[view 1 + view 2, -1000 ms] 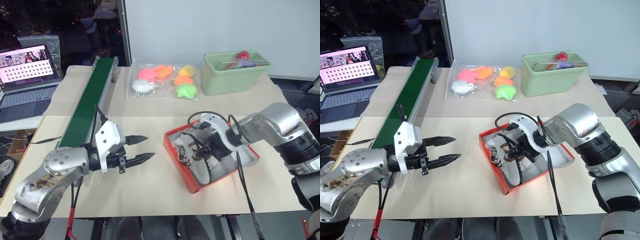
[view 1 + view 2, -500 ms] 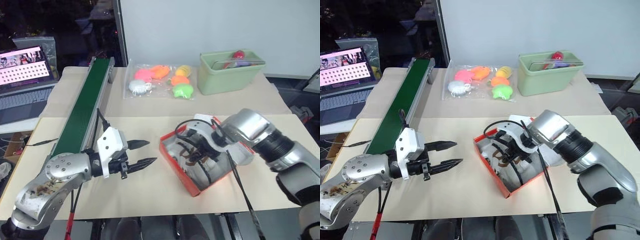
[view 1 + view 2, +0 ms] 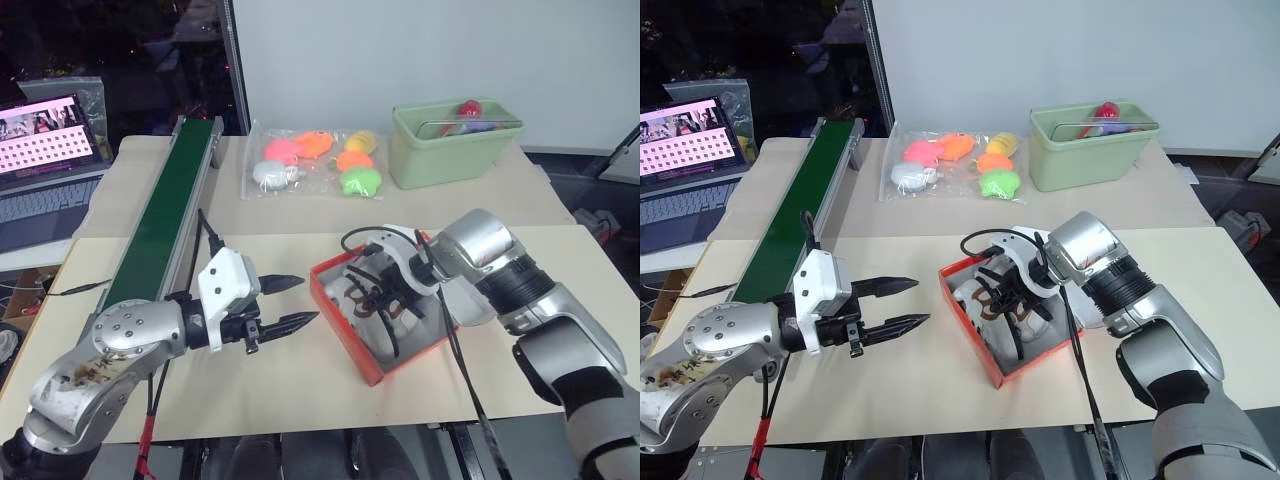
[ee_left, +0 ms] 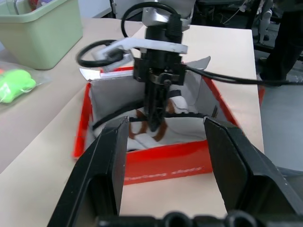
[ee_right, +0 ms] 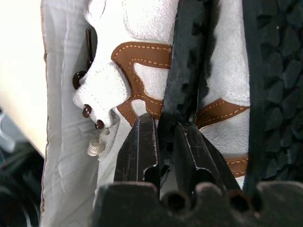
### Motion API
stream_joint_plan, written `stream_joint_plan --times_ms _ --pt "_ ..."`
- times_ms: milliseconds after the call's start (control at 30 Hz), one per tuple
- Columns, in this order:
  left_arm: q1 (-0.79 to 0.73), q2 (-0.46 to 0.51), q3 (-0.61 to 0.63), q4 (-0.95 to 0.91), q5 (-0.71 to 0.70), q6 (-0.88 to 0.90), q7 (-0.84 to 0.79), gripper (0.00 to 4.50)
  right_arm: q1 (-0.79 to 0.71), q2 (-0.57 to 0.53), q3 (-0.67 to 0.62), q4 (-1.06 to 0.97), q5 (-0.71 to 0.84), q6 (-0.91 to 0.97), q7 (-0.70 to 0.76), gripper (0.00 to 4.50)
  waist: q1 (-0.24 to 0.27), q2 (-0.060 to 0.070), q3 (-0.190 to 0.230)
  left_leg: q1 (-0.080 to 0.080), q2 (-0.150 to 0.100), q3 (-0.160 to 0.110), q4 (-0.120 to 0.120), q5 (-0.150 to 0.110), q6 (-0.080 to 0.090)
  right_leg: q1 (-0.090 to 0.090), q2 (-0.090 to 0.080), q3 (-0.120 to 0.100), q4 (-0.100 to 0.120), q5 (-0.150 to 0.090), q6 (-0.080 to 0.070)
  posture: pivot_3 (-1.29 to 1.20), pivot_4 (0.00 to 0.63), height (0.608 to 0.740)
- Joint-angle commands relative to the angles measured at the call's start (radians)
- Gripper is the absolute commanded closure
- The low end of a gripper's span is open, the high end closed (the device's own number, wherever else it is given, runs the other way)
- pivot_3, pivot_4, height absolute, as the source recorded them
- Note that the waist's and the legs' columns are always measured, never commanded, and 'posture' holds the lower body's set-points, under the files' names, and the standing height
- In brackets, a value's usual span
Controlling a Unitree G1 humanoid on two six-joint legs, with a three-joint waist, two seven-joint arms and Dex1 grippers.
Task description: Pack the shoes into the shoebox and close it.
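Observation:
The red-orange shoebox point(image 3: 340, 335) lies open on the table in front of me, its white inside showing. The white shoes point(image 3: 975, 300) with brown trim and black soles lie inside it. My right gripper point(image 3: 385, 300) reaches down into the box, and its fingers point(image 5: 139, 146) are pinched on the black sole rim of one shoe point(image 5: 142, 71). My left gripper point(image 3: 290, 300) hovers just left of the box, level and open, with nothing between its fingers point(image 4: 113, 161). From the left wrist, the box front wall point(image 4: 165, 163) and the right gripper point(image 4: 155, 127) lie straight ahead.
A green conveyor belt point(image 3: 165, 215) runs along the table's left side, with a laptop point(image 3: 45, 150) beyond it. A clear bag of bright soft toys point(image 3: 310, 160) and a pale green bin point(image 3: 455, 145) sit at the back. Black cables hang from the right arm over the box.
The camera has shifted. My right arm has swung in and pushed its gripper a little deeper and leftward in the box, still on the shoe. The left gripper has held still.

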Motion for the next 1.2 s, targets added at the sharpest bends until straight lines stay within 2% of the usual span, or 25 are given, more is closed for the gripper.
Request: stream_joint_plan --times_ms 33,200,400,467,600,667,800,900,967,1033,1067,1100,1167,1200 --pt "-0.034 0.002 -0.008 0.008 -0.001 -0.009 -0.006 1.75 -0.003 0.032 -0.121 0.018 -0.022 0.003 -0.068 2.89 0.002 0.0 0.0 -0.001 0.0 0.0 0.0 0.0 0.0 -0.001 0.0 0.0 0.0 0.0 0.0 0.0 0.15 0.729" --pt "-0.057 0.002 -0.022 0.029 0.002 -0.014 -0.015 1.75 0.017 0.066 -0.188 0.013 -0.035 0.011 -0.129 1.15 0.007 0.0 0.0 -0.002 -0.001 0.0 0.0 0.0 0.0 -0.001 0.0 0.0 -0.001 0.0 0.0 0.0 0.15 0.729" --pt "-0.069 0.005 -0.027 0.054 0.009 -0.024 -0.033 1.75 0.009 0.061 -0.305 -0.074 -0.023 0.043 -0.187 1.15 0.014 0.001 0.001 -0.001 -0.001 0.0 0.0 0.0 0.0 -0.001 -0.001 0.0 -0.001 0.0 0.001 0.0 0.15 0.729" --pt "-0.067 0.005 -0.03 0.057 0.014 -0.029 -0.037 1.75 -0.012 0.029 -0.362 -0.131 0.009 0.06 -0.17 1.15 0.015 0.001 0.001 -0.002 -0.001 0.0 0.0 0.0 0.0 -0.001 -0.001 0.0 -0.001 0.0 0.001 0.0 0.15 0.729" --pt "-0.058 -0.003 -0.038 0.054 0.02 -0.036 -0.039 1.75 0.009 -0.168 -0.37 -0.305 0.084 -0.093 0.039 1.15 0.022 0.002 0.002 -0.004 -0.001 -0.001 0.0 0.0 0.0 -0.001 -0.001 -0.001 -0.003 -0.001 0.001 0.0 0.15 0.729" --pt "-0.039 -0.002 -0.043 0.05 0.031 -0.047 -0.045 1.75 0.045 -0.271 -0.44 -0.355 0.136 -0.147 0.145 1.15 0.023 0.002 0.003 -0.005 -0.001 -0.001 0.0 0.0 0.0 -0.001 -0.001 -0.002 -0.004 -0.001 0.001 0.0 0.15 0.729" --pt "-0.011 0.0 -0.045 0.05 0.048 -0.07 -0.052 1.75 0.266 -0.456 -0.65 -0.459 0.224 -0.271 0.314 1.15 0.035 0.002 0.003 -0.005 -0.001 -0.001 0.0 -0.001 0.001 0.0 -0.002 -0.003 -0.005 -0.001 0.002 0.0 0.15 0.729" --pt "-0.004 -0.007 -0.05 0.065 0.064 -0.087 -0.052 1.75 0.7 -0.626 -0.739 -0.51 0.099 -0.484 0.44 1.15 0.053 0.0 0.002 -0.004 -0.001 -0.001 0.0 -0.001 0.001 0.002 -0.002 -0.003 -0.006 -0.001 0.002 0.0 0.15 0.729" --pt "-0.003 -0.012 -0.055 0.071 0.069 -0.094 -0.052 1.75 0.886 -0.664 -0.789 -0.51 0.059 -0.554 0.462 1.15 0.056 0.0 0.002 -0.001 -0.002 -0.001 0.0 -0.001 0.001 0.004 -0.002 -0.004 -0.005 -0.003 0.003 0.0 0.15 0.729" --pt "0.004 -0.017 -0.063 0.079 0.08 -0.106 -0.057 1.75 1.015 -0.653 -0.846 -0.522 0.047 -0.595 0.465 1.15 0.048 0.005 0.0 -0.001 -0.003 0.003 0.001 0.0 0.001 0.003 -0.004 0.0 -0.004 -0.003 0.004 0.0 0.15 0.729" --pt "0.007 -0.019 -0.066 0.082 0.084 -0.11 -0.059 1.75 1.055 -0.638 -0.872 -0.53 0.061 -0.595 0.464 1.65 0.04 0.006 0.0 0.0 -0.003 0.004 0.002 0.0 0.001 0.003 -0.004 0.001 -0.003 -0.004 0.005 0.0 0.15 0.729" --pt "0.009 -0.022 -0.067 0.083 0.085 -0.113 -0.06 1.75 1.079 -0.622 -0.885 -0.533 0.067 -0.599 0.452 1.82 0.034 0.007 -0.001 0.002 -0.002 0.005 0.002 0.0 0.001 0.003 -0.003 0.003 -0.002 -0.004 0.006 0.0 0.15 0.729" --pt "0.012 -0.026 -0.07 0.083 0.086 -0.117 -0.061 1.75 1.125 -0.613 -0.885 -0.531 0.05 -0.615 0.429 2.62 0.021 0.006 0.0 0.005 -0.002 0.005 0.002 0.0 0.001 0.005 -0.002 0.003 -0.002 -0.006 0.009 0.0 0.15 0.729" --pt "0.01 -0.028 -0.072 0.083 0.087 -0.116 -0.061 1.75 1.152 -0.613 -0.876 -0.534 0.031 -0.638 0.425 2.82 0.018 0.006 0.0 0.008 -0.001 0.005 0.002 0.0 0.001 0.008 -0.002 0.003 -0.002 -0.006 0.01 0.0 0.15 0.729"
